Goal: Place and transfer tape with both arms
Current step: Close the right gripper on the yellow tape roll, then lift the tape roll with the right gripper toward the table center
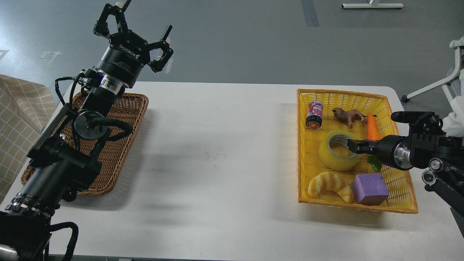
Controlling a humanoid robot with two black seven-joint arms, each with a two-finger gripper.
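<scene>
The tape [331, 158], a yellow translucent roll with a grey-white core, lies flat in the middle of the yellow basket [300, 152] on the right. My right gripper [353, 145] reaches in from the right, its dark tip over the right rim of the roll's core. Its fingers cannot be told apart. My left gripper [139, 27] is raised high at the far left above the brown wicker basket [127, 119], fingers spread open and empty.
The yellow basket also holds a small can [314, 114], a lion toy [348, 116], a carrot [372, 127], a green leaf [375, 163], a croissant toy [329, 184] and a purple block [369, 188]. The white table [217, 152] lies between the baskets.
</scene>
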